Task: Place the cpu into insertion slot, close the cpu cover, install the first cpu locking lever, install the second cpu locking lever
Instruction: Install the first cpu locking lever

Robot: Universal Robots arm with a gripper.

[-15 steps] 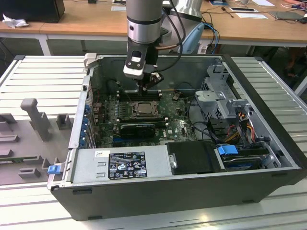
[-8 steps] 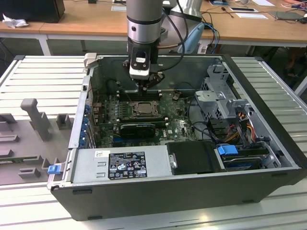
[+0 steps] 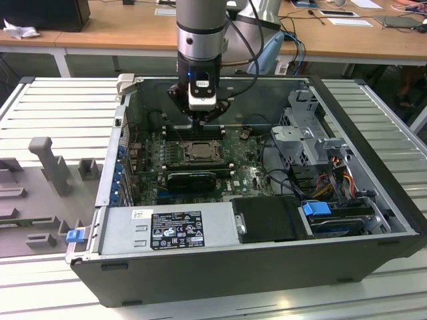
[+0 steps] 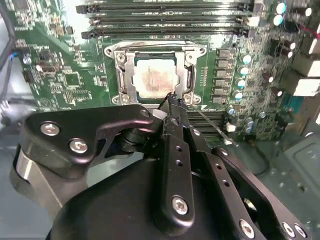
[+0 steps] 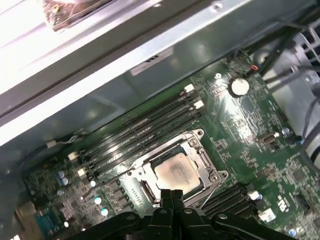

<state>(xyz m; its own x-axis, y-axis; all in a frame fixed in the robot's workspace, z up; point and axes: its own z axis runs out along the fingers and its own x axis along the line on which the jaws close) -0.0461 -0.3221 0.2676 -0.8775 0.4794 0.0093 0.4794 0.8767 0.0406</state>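
exterior view, taken left to right with the insertion slot as reference. well to the exterior view's left of the slot, grey plastic fixture blocks (image 3: 44, 157) stand on the slatted metal surface (image 3: 53, 100), outside the open dark grey computer case (image 3: 267, 267). inside the case lies the green motherboard (image 3: 248, 177). the square black-framed insertion slot (image 3: 200, 152) sits on it, and the black gripper (image 3: 202, 122) hangs just above the slot's far edge. a long black expansion card (image 3: 192, 179) lies just on the near side of the slot. to the exterior view's right of the slot stands a silver metal drive cage (image 3: 308, 127).

in both wrist views the pale silver-grey square cpu (image 4: 155, 77) (image 5: 175, 172) lies flat in the slot. the thin silver metal cpu cover (image 4: 192, 62) (image 5: 201, 150) lies down around it. long black memory slots (image 4: 165, 22) (image 5: 140, 125) run just beyond the slot. the gripper (image 4: 171, 102) (image 5: 173, 193) has its fingers pressed together, tips at the cover's edge, with nothing seen between them. a thin metal rod (image 4: 210, 125) slants away beside the tips; whether it is latched cannot be told.
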